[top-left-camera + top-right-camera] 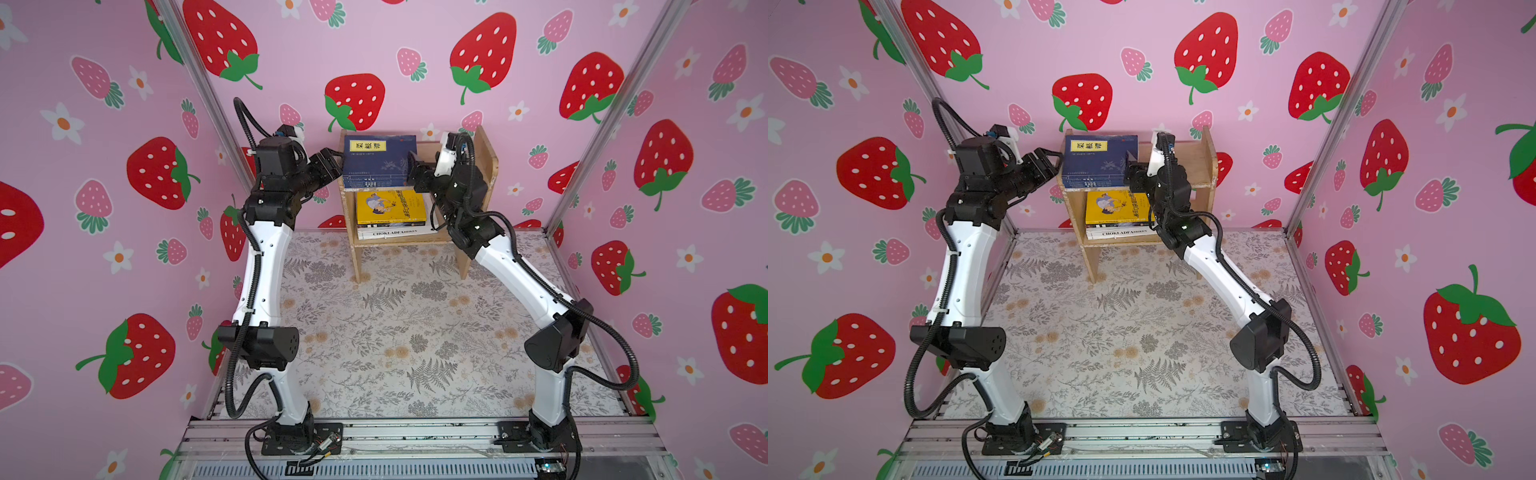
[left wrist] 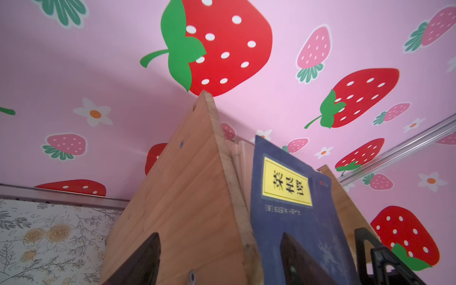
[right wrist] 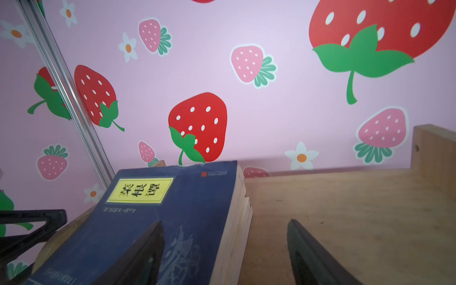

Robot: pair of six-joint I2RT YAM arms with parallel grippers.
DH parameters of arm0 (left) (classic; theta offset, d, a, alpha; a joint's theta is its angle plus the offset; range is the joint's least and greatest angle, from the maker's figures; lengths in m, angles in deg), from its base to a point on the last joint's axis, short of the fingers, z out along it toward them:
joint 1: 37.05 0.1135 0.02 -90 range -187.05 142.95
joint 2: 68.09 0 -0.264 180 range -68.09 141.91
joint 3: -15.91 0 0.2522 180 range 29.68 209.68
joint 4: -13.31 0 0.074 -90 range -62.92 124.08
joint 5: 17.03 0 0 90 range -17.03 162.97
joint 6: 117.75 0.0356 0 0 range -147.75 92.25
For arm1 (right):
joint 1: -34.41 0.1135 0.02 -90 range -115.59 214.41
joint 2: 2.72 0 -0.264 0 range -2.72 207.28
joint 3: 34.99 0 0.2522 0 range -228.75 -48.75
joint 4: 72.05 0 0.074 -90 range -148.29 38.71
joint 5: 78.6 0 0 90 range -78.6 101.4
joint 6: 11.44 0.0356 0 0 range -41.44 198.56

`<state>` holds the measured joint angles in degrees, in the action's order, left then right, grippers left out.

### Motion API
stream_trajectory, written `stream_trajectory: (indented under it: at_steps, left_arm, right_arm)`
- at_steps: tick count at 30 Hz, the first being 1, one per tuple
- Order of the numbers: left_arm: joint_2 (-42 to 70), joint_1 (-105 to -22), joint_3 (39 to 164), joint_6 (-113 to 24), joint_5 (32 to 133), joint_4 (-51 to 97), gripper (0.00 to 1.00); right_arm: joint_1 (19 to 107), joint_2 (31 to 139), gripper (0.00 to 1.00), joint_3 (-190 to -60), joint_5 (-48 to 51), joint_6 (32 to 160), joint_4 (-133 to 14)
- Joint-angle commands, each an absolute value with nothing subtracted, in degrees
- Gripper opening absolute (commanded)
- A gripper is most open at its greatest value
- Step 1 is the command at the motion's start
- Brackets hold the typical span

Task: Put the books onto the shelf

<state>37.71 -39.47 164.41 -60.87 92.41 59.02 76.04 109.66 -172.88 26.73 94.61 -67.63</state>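
**Books Lie Flat on Both Tiers, Both Sets of Fingers Spread at the Top Stack**

A stack of navy books (image 1: 378, 160) lies flat on the upper tier of the wooden shelf (image 1: 487, 158). It sits close beside the left side panel, with bare board to its right. The top cover carries a yellow label (image 1: 368, 146) printed in black with the Chinese characters 菜根谭. A line of smaller print below the label and a small red mark in the cover's corner are too fine to read.

On the lower tier, a yellow book (image 1: 390, 205) with a cartoon figure tops another flat stack. At the bottom of that stack a white book (image 1: 395, 233) shows "CHOKLADFABRIKEN" on its spine. The sideways title on the yellow cover is not legible.

The left fingers (image 2: 140, 261) stand wide apart at the shelf's upper left corner, one outside the side panel and one over the navy cover, clasping nothing. The right fingers (image 3: 311, 256) are likewise spread wide, one above the navy cover and one above bare board. The stack's page edges lie between them, and nothing is held.

The shelf stands at the back of the floral-patterned desk (image 1: 395, 332), against a pink wall (image 1: 415, 62) of strawberries and flowers.
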Motion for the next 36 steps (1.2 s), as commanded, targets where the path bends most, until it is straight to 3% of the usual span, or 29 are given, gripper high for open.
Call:
stream_trajectory:
  at_steps: [1,6,11,12,17,21,24,30,36]
  left_arm:
    - [32.27,-38.08,163.06,-60.4,91.59,55.0,0.79]
    - [23.89,-36.93,156.09,-59.6,94.21,53.67,0.83]
    - [11.54,-36.95,140.24,-54.14,94.8,52.44,0.95]
    - [8.34,-36.97,135.5,-52.81,93.37,52.15,1.0]
    - [-7.09,-36.84,110.89,-47.97,77.81,48.35,0.99]
    - [-15.78,-36.79,93.44,-45.98,71.18,45.46,0.99]
    - [-18.16,-36.85,82.87,-46.42,68.78,42.28,0.99]
    - [-15.31,-37.23,66.47,-47.57,65.43,27.47,0.99]
    - [-9.48,-38.32,58.43,-42.26,59.21,15.4,0.99]
  right_arm:
    - [76.14,105.46,0.82,-175.41,27.29,88.59,-70.57]
    - [76.16,98.44,0.9,-171.97,28.75,85.69,-69.72]
    - [76.16,86.23,1.0,-155.54,30.63,84.28,-69.64]
    - [76.15,83.22,1.0,-151.32,32.23,84.1,-69.54]
    - [75.97,68.97,1.0,-130.68,43.56,82.45,-69.34]
    - [74.72,60.18,1.0,-114.49,52.45,81.94,-65.2]
    - [72.4,54.69,1.0,-102.34,58.38,84.32,-65.19]
    - [66.0,48.15,1.0,-86.42,59.96,91.5,-68.92]
    - [60.6,51.45,1.0,-76.66,58.06,91.39,-80.98]
